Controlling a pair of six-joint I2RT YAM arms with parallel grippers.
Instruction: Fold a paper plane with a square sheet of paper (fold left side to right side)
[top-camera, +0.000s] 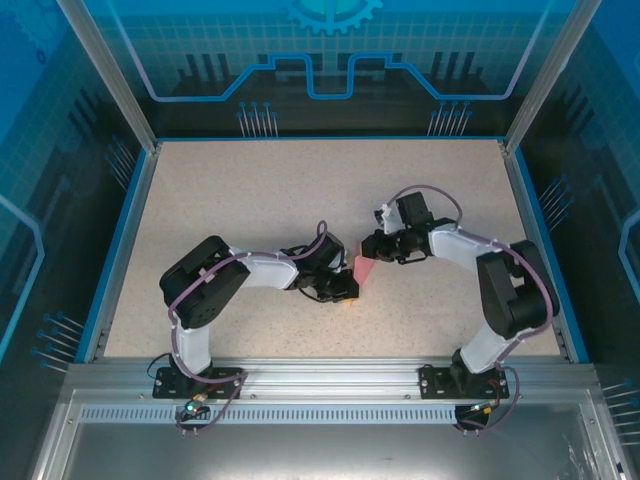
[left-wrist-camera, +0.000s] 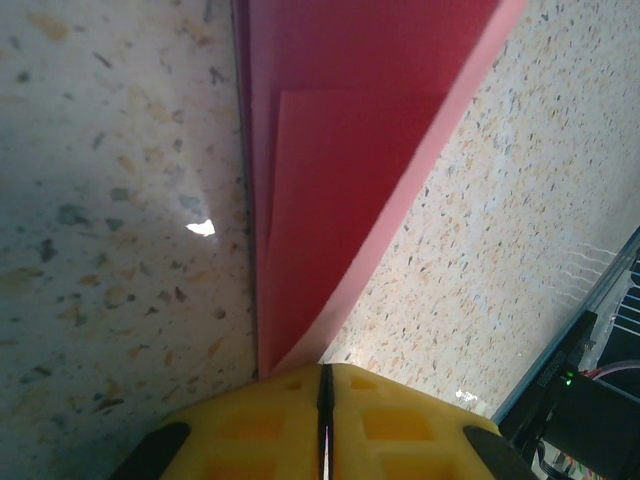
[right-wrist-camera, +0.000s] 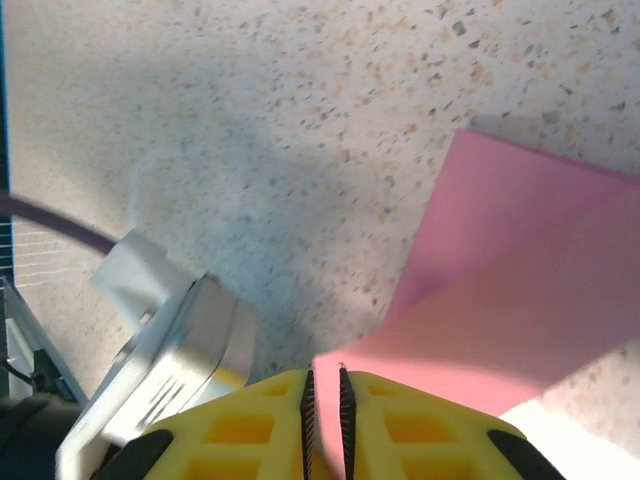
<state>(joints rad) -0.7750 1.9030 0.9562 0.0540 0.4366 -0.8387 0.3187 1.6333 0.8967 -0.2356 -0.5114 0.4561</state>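
Top external: shows the paper (top-camera: 364, 270) as a small pink sliver near the middle of the table (top-camera: 250, 190). Sits between the two end effectors, with the left end effector (top-camera: 345, 288) at its near left side and the right end effector (top-camera: 376, 247) at its far right side.

Left wrist: looks along the paper (left-wrist-camera: 340, 200), folded into overlapping layers (a lighter flap over a darker one) and narrowing toward the yellow pads (left-wrist-camera: 260, 425). Left end effector (left-wrist-camera: 325, 400) clenched, pads pressed together with only a dark seam between them. Paper's tip reaches right up to that seam; seems pinched there.

Right wrist: right end effector (right-wrist-camera: 325, 390) closing on the paper (right-wrist-camera: 520, 290), its pink edge in the thin slit between the pads (right-wrist-camera: 400, 420). Spreads out from there to the right in two flaps with a crease between, the farther one lying on the speckled table (right-wrist-camera: 250, 120).
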